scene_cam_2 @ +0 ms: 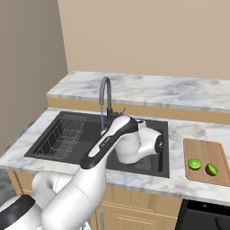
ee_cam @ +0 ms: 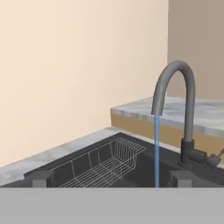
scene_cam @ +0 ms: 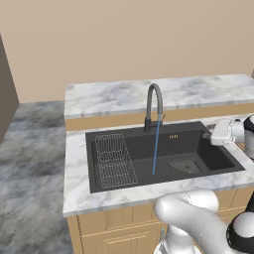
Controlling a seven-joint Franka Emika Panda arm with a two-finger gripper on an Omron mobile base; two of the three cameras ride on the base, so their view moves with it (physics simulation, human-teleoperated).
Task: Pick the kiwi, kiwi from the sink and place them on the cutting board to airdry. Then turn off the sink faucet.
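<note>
Water (ee_cam: 156, 148) streams blue from the dark gooseneck sink faucet (ee_cam: 183, 96); claw (ee_cam: 111, 178) fingers spread, released.

The sink faucet (scene_cam_2: 106, 96) stands behind the sink (scene_cam: 144, 149), a wire rack (scene_cam: 114, 159) sits in the sink's left side, and two kiwis (scene_cam_2: 194, 164) (scene_cam_2: 211, 169) lie side by side on the cutting board (scene_cam_2: 204, 148) to the right.

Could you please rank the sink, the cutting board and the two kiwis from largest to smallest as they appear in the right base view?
1. Sink, though the arm hides part of it.
2. Cutting board.
3. The left kiwi and right kiwi look alike in size, so I won't rank them.
</note>
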